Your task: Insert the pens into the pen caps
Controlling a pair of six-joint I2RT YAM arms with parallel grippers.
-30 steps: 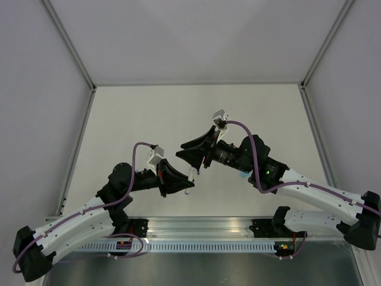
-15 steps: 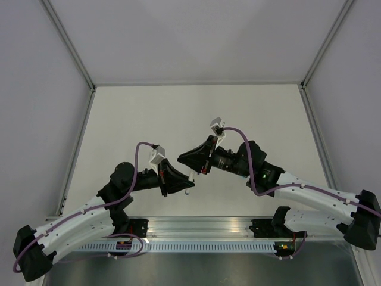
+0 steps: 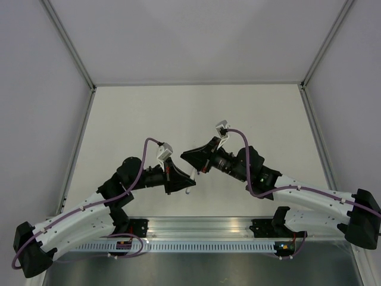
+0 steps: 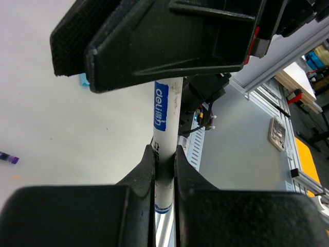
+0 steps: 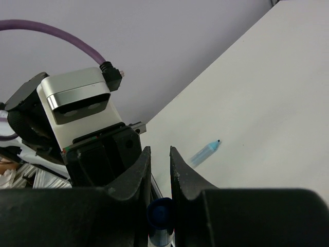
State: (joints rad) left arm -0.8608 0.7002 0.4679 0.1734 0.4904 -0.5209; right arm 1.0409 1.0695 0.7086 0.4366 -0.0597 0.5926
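Black fingers of your left gripper (image 4: 164, 152) are pinching the white pen (image 4: 165, 123) tightly; your right gripper (image 5: 159, 152) is clamping the dark blue cap (image 5: 160, 213) between its tips.

My tally from here
I count one white pen (image 4: 166, 116), one dark blue cap (image 5: 160, 213) and one light blue cap (image 5: 205, 151), two caps altogether.

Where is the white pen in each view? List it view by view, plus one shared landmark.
Top external: white pen, low centre, between the arm tips.
Left wrist: white pen, centre, clamped by the left pincer.
Right wrist: not clearly in it; a dark blue cap sits bottom centre.
Landmark: the right pincer, the black block above the pen in left wrist.
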